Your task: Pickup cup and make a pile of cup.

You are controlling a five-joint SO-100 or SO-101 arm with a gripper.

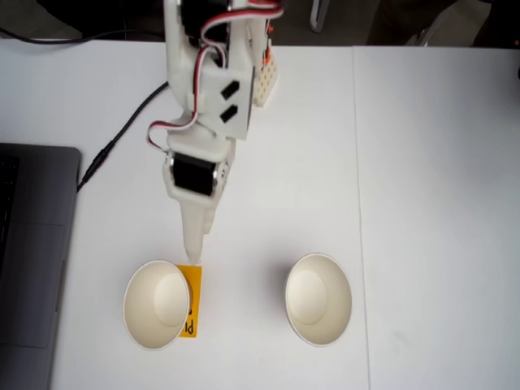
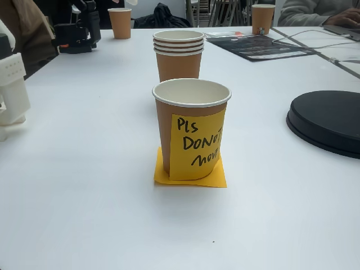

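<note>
1. Cup (image 1: 156, 304) of brown paper with a cream inside stands upright on the white worktop (image 1: 406, 162) at the lower left of the top-down fixed view; it holds nothing, and a yellow sticky note (image 1: 191, 305) lies flat under it, showing on the right side.
2. A stack of brown paper cups (image 1: 318, 299) of the same size stands upright well to the right of the first in that view, apart from it, and also holds nothing.
3. The white plastic tool (image 1: 192, 250) points down the picture, its tip just above the noted cup's rim and the top edge of the sticky note; its fingers are partly open with nothing between them, though whether the tip touches the note cannot be told.
4. A grey laptop (image 1: 32, 260) lies at the left edge of that view, and a black cable (image 1: 114, 138) runs across the worktop towards the arm.
5. In the low side-on fixed view the noted cup (image 2: 190, 129) shows a brown outer wall with a white rim and stands on a flat yellow square note (image 2: 190, 179); the note (image 2: 197, 143) on its wall reads "Pls DO NOT move" in black handwriting.
6. Behind it stands the stack of brown paper cups (image 2: 178, 53), nested one inside another.
7. A round black disc (image 2: 326, 121) lies at the right, and single brown cups stand far back on the left (image 2: 120, 22) and right (image 2: 262, 18).
</note>
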